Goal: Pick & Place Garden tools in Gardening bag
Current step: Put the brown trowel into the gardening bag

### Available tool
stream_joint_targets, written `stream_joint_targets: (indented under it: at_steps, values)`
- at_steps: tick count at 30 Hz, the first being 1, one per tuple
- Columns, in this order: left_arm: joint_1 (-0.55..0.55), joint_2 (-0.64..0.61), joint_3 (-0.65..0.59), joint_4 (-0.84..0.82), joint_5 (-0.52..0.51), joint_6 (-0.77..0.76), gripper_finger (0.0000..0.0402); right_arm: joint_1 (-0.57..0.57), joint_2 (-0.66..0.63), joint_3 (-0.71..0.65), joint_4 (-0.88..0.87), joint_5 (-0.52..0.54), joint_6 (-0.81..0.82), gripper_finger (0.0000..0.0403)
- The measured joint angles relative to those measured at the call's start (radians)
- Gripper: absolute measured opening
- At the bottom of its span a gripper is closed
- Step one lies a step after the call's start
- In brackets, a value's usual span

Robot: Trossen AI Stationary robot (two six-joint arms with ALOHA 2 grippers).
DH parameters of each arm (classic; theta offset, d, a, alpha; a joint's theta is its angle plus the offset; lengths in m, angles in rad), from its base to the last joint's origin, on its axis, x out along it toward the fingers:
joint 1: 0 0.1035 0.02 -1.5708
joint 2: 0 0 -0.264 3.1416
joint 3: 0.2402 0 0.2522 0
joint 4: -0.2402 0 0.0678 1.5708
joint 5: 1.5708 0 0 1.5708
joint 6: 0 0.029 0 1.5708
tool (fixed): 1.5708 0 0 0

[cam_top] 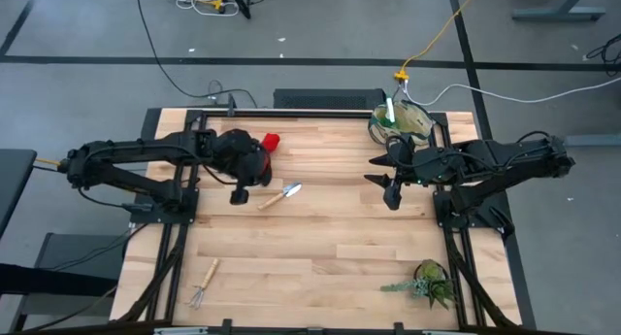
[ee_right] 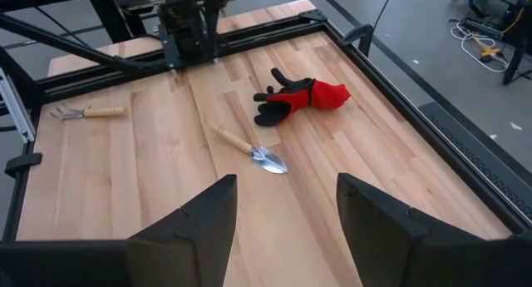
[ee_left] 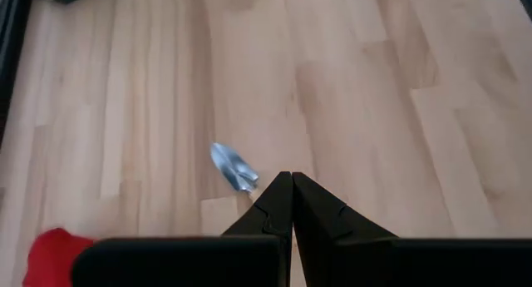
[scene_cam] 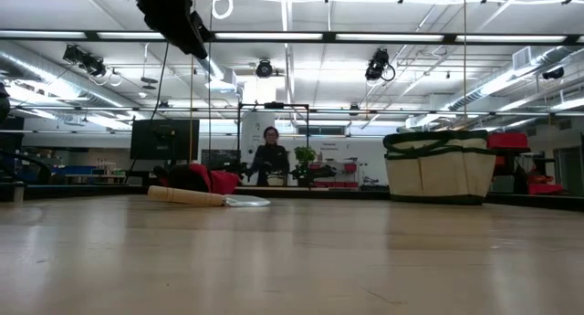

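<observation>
Seen from directly overhead, the high camera takes in the whole wooden table (cam_top: 310,248) and both arms. A second camera sits at tabletop level, facing across the boards into the room behind. Each wrist camera looks down past its own fingers; all four views share the trowel (cam_top: 281,195).

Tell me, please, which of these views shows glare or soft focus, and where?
Low view: ceiling strip lights are bright, the near table blurs, the gardening bag stays readable. Left wrist view: the trowel blade glints, the shut left gripper looms dark. High and right wrist views: even light, faint shadows.
</observation>
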Motion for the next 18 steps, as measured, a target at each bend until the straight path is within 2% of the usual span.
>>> stream_joint_targets:
  at_steps: [6, 11, 18]
  values:
    - [0.001, 0.000, 0.000, 0.060, -0.062, -0.523, 0.0012, 0.000, 0.000, 0.000, 0.000, 0.000, 0.000, 0.0207]
    - [0.001, 0.000, 0.000, 0.070, -0.064, -0.918, 0.0012, 0.000, 0.000, 0.000, 0.000, 0.000, -0.002, 0.0207]
    - [0.001, 0.000, 0.000, 0.073, -0.063, -1.368, 0.0012, 0.000, 0.000, 0.000, 0.000, 0.001, -0.023, 0.0207]
